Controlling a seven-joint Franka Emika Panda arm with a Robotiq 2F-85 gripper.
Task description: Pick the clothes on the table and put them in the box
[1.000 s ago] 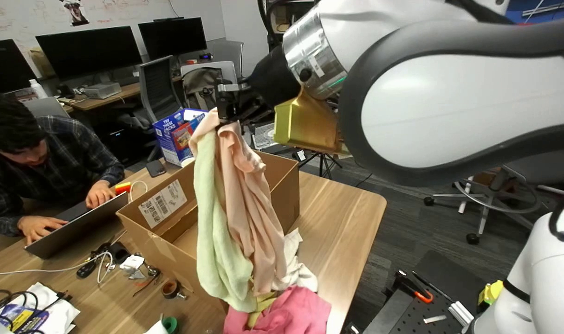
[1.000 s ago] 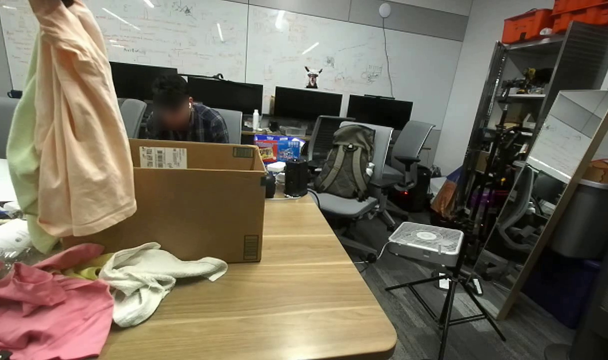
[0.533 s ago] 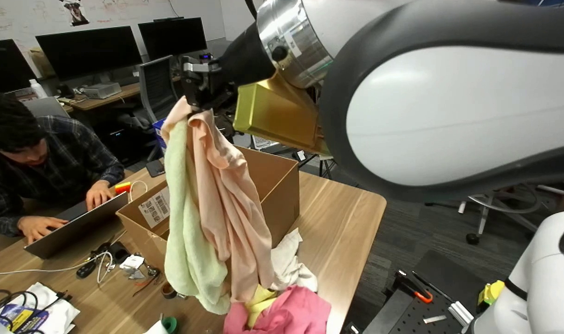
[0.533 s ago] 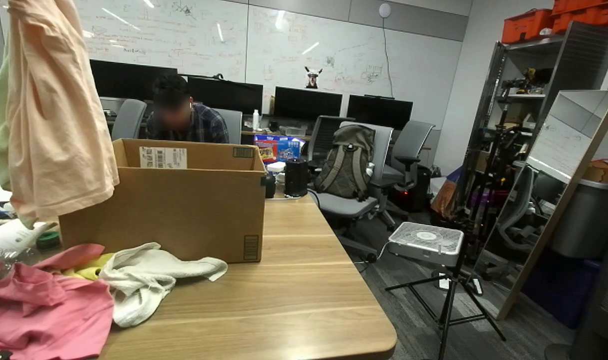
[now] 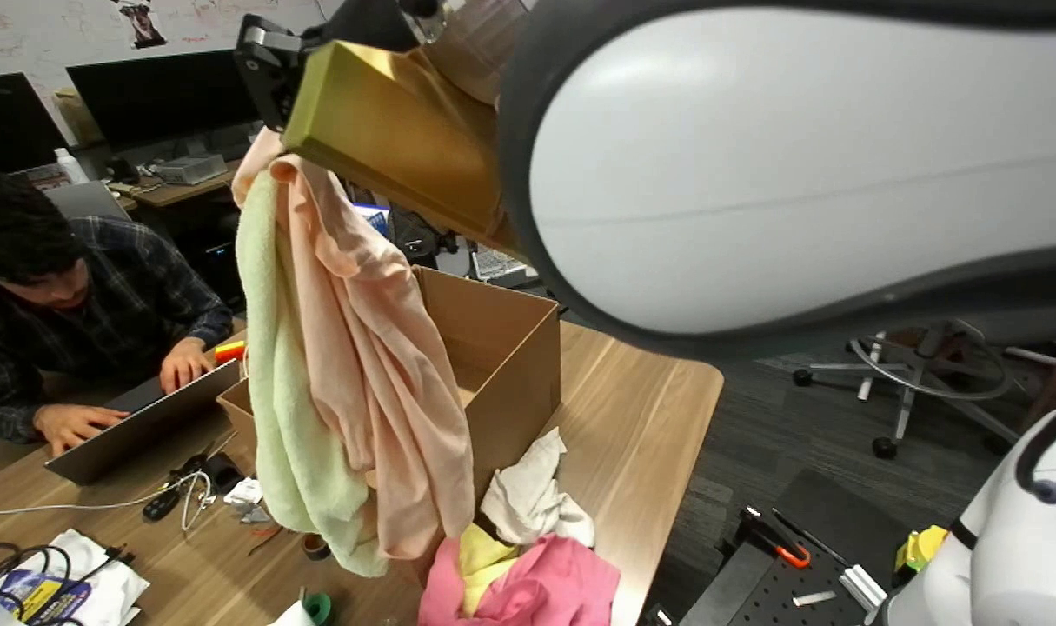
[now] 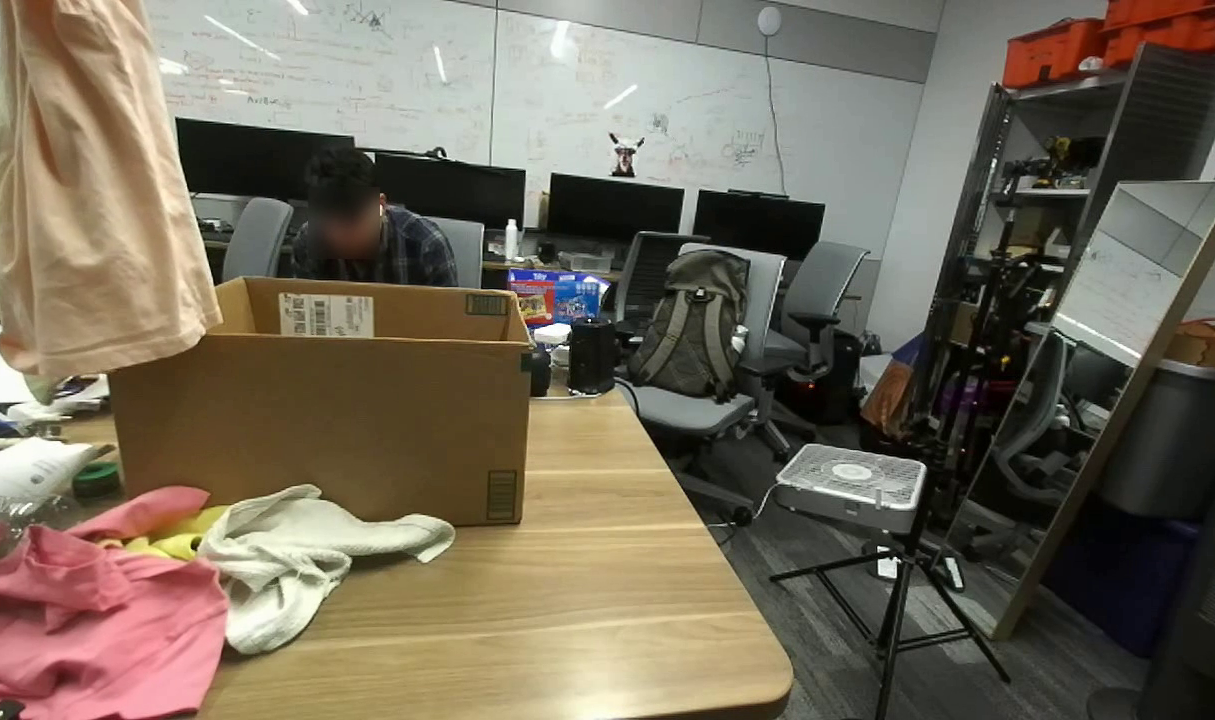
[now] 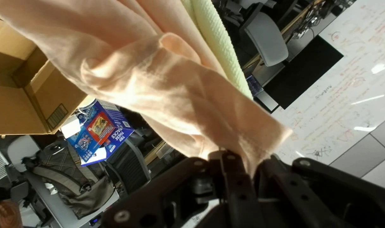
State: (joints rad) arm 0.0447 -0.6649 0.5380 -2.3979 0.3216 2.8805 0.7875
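Clothes [image 5: 345, 348]: peach cloth [image 5: 406, 409] and green cloth [image 5: 293, 426], hanging below the hand [image 7: 247, 161].
Hand: clenched on peach cloth; whether it also pinches green cloth, hidden.
Box [image 6: 337, 430]: lower than the hand; cannot tell if directly under.
Carry: judged best slow, hems above the box rim, clothes centred before lowering and release.
Pile [image 6: 157, 610]: well below the hand, on the counter [image 6: 587, 610], likely for later trips.

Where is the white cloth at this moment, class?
In an exterior view, the white cloth lies on the table at lower left, just right of the pink cloth and in front of the cardboard box.
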